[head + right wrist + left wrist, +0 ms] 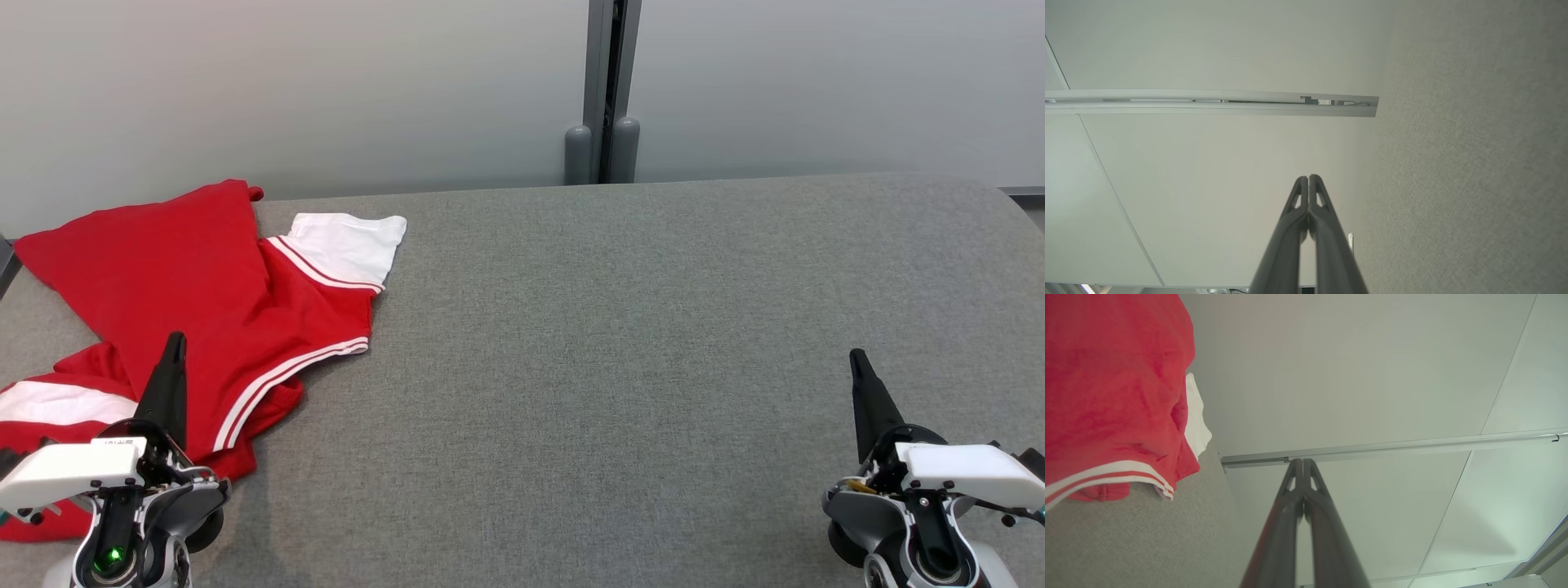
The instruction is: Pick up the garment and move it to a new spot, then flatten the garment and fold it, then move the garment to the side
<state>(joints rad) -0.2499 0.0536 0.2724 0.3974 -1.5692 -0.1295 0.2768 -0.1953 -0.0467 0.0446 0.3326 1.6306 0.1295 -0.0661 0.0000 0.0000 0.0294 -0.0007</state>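
Note:
The garment (204,302) is a red shirt with white sleeves and white stripes, lying crumpled on the far left of the grey table (620,343). My left gripper (175,343) hovers over its lower part, fingers pressed together and holding nothing. In the left wrist view the garment (1114,396) lies at the upper left, apart from the shut left gripper (1303,461). My right gripper (857,357) is at the lower right over bare table, far from the garment, also shut. In the right wrist view the right gripper (1308,177) points at a pale wall.
The grey fabric-covered table stretches wide to the right of the garment. Behind it stands a pale wall (326,90) with a grey vertical post (604,90) at the middle. The table's far edge runs just behind the garment.

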